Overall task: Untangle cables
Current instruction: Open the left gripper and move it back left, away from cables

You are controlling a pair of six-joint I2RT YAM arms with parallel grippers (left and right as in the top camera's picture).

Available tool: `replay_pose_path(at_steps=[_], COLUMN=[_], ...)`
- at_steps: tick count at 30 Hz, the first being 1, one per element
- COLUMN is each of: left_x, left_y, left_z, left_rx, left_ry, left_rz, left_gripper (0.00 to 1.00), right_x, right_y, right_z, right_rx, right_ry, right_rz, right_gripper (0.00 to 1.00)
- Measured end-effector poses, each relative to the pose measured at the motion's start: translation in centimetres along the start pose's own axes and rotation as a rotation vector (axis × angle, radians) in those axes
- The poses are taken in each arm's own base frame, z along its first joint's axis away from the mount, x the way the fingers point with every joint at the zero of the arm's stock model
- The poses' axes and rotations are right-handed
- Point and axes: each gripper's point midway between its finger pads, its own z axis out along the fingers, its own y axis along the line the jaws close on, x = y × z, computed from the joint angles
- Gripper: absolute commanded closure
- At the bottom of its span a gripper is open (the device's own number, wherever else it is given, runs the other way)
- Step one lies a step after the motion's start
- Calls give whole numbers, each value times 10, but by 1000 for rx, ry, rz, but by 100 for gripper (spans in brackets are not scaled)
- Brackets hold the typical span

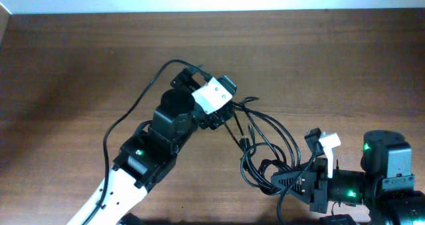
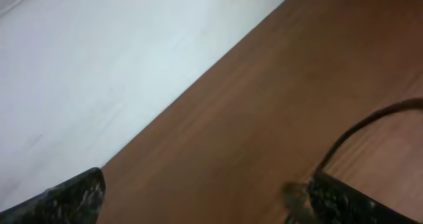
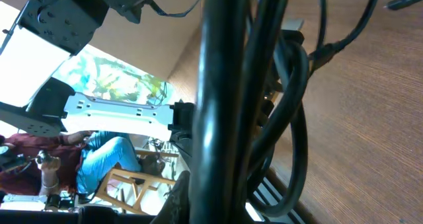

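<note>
Black jaws of the right gripper (image 1: 277, 180) were clamped on the cables (image 1: 265, 145), bunched loosely in the air between the arms, the left gripper (image 1: 221, 122) gaping beside them; the cords looked light and limp, probably best taken by a free outer loop.

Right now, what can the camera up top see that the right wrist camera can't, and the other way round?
Only the overhead view shows the whole tangle of cables hanging above the table. It also shows the left pincer open at its upper-left end, and the right pincer shut on its lower loops. Only the right wrist view shows the room behind: a person in blue trousers and a wooden chair. Both show black cables and brown table top.
</note>
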Motion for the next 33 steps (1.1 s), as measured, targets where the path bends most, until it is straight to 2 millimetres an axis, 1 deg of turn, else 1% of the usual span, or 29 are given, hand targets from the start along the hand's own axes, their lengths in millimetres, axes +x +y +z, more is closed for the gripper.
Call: replay_pose_path(at_steps=[2, 3, 6, 7, 9, 10, 14, 15, 19, 24, 25, 26, 29, 30, 33], left_x=[14, 25, 47, 53, 58, 62, 69, 69, 66, 68, 70, 75, 90, 94, 97], left_y=[4, 6, 10, 10, 11, 15, 37, 37, 26, 24, 27, 38, 64, 68, 64], left_z=[3, 2, -2, -3, -5, -7, -13, -13, -9, -8, -8, -9, -12, -14, -13], left_rx=[-37, -52, -92, -103, -116, -143, -276, -276, -213, -194, -201, -228, -293, -304, -280], left_ry=[64, 112, 211, 237, 262, 281, 320, 320, 299, 300, 303, 315, 346, 356, 367], left_rz=[7, 15, -10, -27, -40, -48, -64, -64, -74, -101, -115, -140, -184, -192, -205], left_gripper=[1, 1, 1, 1, 1, 1, 1, 1, 1, 1, 1, 1, 1, 1, 1], right_x=[0, 0, -2, -3, -5, -5, -7, -8, -14, -14, -12, -10, -5, -4, -4], right_y=[0, 0, 0, 0, 0, 0, 1, 1, 2, 2, 2, 2, 0, -2, -5], right_z=[0, 0, 0, 0, 1, 1, 0, 0, 0, 0, 0, 0, 0, 0, 0], right_rx=[-2, -2, -2, -2, -2, -2, -7, -7, -12, -12, -11, -11, -1, 10, 26], right_ry=[0, 0, -5, -8, -11, -12, -16, -21, -38, -37, -33, -26, -11, -8, -9], right_rz=[-5, -5, -14, -20, -27, -28, -38, -48, -76, -67, -56, -40, -7, 1, 3], right_gripper=[96, 96, 96, 96, 96, 96, 96, 96, 96, 96, 96, 96, 96, 96, 96])
